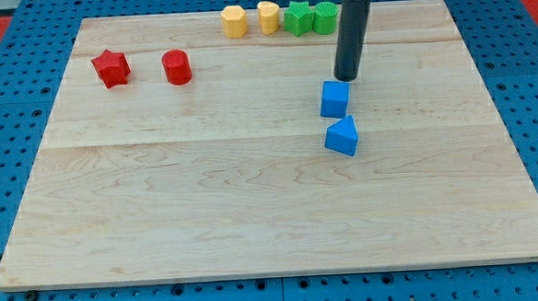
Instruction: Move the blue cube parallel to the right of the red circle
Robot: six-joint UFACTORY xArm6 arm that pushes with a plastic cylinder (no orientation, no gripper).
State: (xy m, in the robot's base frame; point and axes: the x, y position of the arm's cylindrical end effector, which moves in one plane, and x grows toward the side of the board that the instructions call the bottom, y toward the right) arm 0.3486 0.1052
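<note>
The blue cube (335, 98) sits right of the board's middle. My tip (345, 77) stands just above it in the view, close to or touching its top-right edge. The red circle, a short red cylinder (177, 67), stands at the upper left, far to the left of the cube and slightly higher in the view. A second blue block with a peaked top (341, 136) lies just below the cube.
A red star (111, 67) lies left of the red cylinder. Along the top edge stand two yellow blocks (234, 20) (268, 16) and two green blocks (297, 18) (325, 18). The wooden board (253, 207) lies on a blue pegboard.
</note>
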